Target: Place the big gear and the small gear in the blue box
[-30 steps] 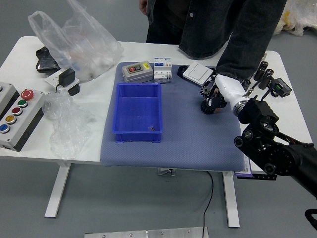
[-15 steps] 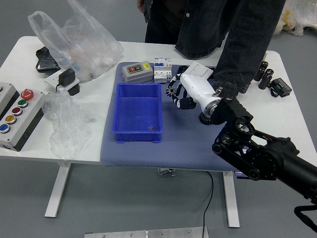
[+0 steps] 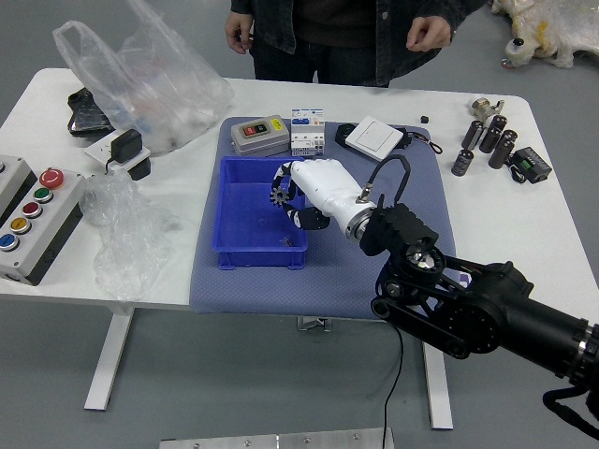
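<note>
Over box, hand apparently grips gear.

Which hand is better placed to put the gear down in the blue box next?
The right hand, most likely: it already grips the gear and reaches over the box from the right, while the left hand is out of view.

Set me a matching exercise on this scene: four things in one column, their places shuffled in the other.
Things
1. dark toothed gear
2. crumpled clear plastic bag
3. small grey box with red buttons
4. black cylinders

Places
A. on the grey-blue mat, just beyond the blue plastic box
B. on the white table, right of the mat
C. in the robot's right hand, over the blue box
D. on the table, left of the mat

Pairs: 1-C, 2-D, 3-A, 4-B
</note>
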`<control>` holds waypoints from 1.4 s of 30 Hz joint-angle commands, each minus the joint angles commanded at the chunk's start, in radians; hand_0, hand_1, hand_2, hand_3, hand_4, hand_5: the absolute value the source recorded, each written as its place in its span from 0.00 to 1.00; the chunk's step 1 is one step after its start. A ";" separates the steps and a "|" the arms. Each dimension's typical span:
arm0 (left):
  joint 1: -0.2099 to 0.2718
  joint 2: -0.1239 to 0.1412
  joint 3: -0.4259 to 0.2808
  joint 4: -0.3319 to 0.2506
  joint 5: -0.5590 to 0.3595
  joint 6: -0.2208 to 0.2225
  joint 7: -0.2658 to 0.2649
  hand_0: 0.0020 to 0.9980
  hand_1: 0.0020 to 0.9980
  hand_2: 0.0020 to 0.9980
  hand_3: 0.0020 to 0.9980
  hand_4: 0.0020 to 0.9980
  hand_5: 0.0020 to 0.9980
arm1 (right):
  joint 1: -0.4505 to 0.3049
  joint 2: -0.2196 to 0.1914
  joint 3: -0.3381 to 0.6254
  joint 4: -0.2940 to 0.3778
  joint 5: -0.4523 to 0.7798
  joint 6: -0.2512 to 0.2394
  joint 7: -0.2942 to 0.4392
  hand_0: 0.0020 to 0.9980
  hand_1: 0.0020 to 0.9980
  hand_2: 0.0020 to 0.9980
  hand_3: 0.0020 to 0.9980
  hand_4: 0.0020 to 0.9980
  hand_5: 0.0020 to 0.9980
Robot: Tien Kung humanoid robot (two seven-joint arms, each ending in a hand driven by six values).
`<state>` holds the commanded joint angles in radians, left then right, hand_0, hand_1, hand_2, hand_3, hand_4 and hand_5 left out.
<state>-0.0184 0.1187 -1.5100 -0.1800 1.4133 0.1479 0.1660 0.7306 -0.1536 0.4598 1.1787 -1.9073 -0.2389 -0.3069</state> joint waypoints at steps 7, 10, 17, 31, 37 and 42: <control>0.000 0.000 -0.001 0.000 0.001 0.000 0.000 0.63 0.58 0.55 0.67 0.70 0.28 | -0.001 0.002 0.003 -0.009 -0.006 0.008 -0.003 0.43 0.81 0.89 0.76 0.36 0.23; 0.000 0.000 -0.001 0.000 0.001 0.000 0.000 0.63 0.58 0.55 0.67 0.71 0.28 | -0.004 0.002 0.007 -0.008 -0.004 0.006 0.001 0.43 0.82 0.91 0.89 0.45 0.20; 0.000 -0.001 -0.002 0.000 0.001 0.000 -0.001 0.63 0.58 0.55 0.67 0.71 0.28 | -0.011 -0.003 0.026 -0.003 0.005 -0.023 0.020 0.43 0.81 0.91 0.91 0.51 0.18; 0.006 -0.003 -0.009 0.000 0.001 0.001 0.001 0.63 0.58 0.55 0.67 0.71 0.28 | -0.190 -0.136 0.326 0.037 0.021 -0.115 0.001 0.35 0.63 0.85 0.87 0.73 0.25; 0.002 -0.004 -0.006 0.000 -0.001 0.000 -0.004 0.63 0.58 0.55 0.67 0.71 0.28 | -0.257 -0.144 0.381 0.026 -0.056 -0.089 -0.052 0.37 0.64 0.86 0.88 0.82 0.33; 0.003 -0.006 -0.009 0.000 0.001 0.000 -0.003 0.63 0.58 0.55 0.67 0.70 0.28 | -0.307 -0.157 0.398 0.044 -0.085 -0.066 -0.081 0.38 0.66 0.89 0.89 0.87 0.42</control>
<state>-0.0152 0.1131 -1.5188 -0.1800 1.4140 0.1475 0.1627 0.4235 -0.3107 0.8582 1.2222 -1.9923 -0.3044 -0.3876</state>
